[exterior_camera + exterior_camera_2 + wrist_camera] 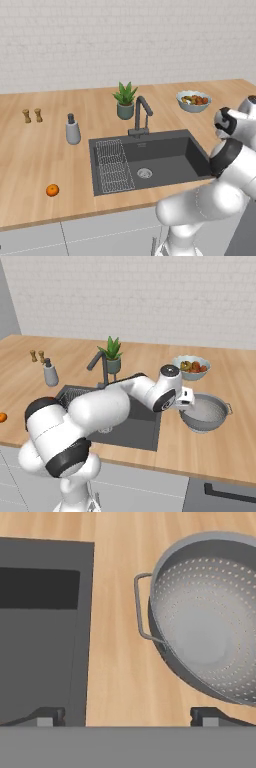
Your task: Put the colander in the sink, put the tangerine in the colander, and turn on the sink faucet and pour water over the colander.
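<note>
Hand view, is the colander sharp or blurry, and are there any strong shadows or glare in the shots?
Hand view: colander sharp, holes distinct, soft sheen inside, no glare. Right base view: soft, flat light, faint shadow under the colander. Left base view: slightly soft, sink evenly dark, no harsh shadows.

In the right base view the white arm covers much of the dark grey rectangular sink (145,431), and the small round orange tangerine (2,417) is cut by the left edge. In the hand view the round silvery perforated metal colander (210,617) runs off the right edge. The two small brown shakers (32,115) on the wooden table (30,160) are too small to identify.
</note>
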